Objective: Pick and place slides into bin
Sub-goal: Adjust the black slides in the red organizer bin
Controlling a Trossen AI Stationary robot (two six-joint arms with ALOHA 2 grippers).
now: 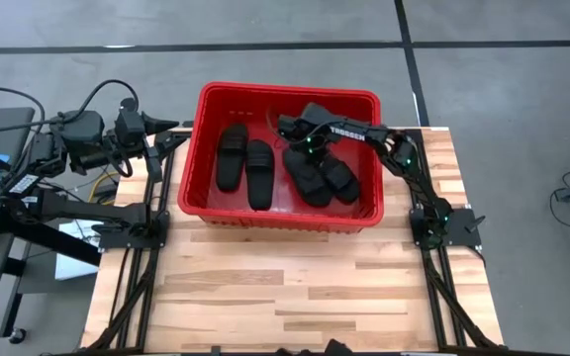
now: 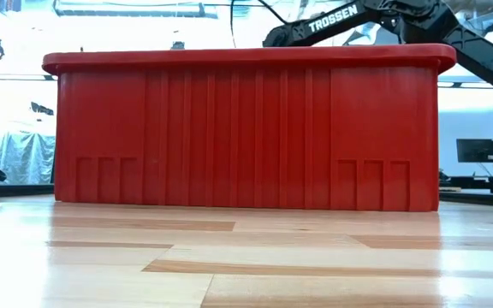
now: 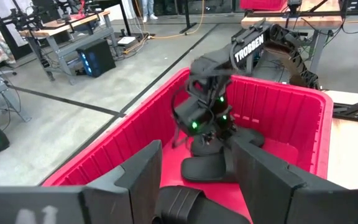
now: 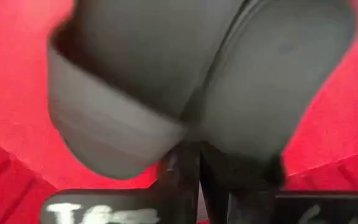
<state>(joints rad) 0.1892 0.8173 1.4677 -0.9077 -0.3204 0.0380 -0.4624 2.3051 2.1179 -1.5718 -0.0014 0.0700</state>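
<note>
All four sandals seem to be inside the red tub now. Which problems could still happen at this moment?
1. The right gripper is shut and sits low in the tub, right against the right pair of sandals. If it rises carelessly, it might drag one along.
2. That pair lies partly overlapped, not flat like the left pair, so it may shift.
3. The left gripper waits open near the tub's left wall; a swing inward could bump the tub.

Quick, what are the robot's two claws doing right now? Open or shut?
Left gripper: open, holding nothing, beside the bin.
Right gripper: shut, down inside the bin over the slides; no grip on one shows.
</note>
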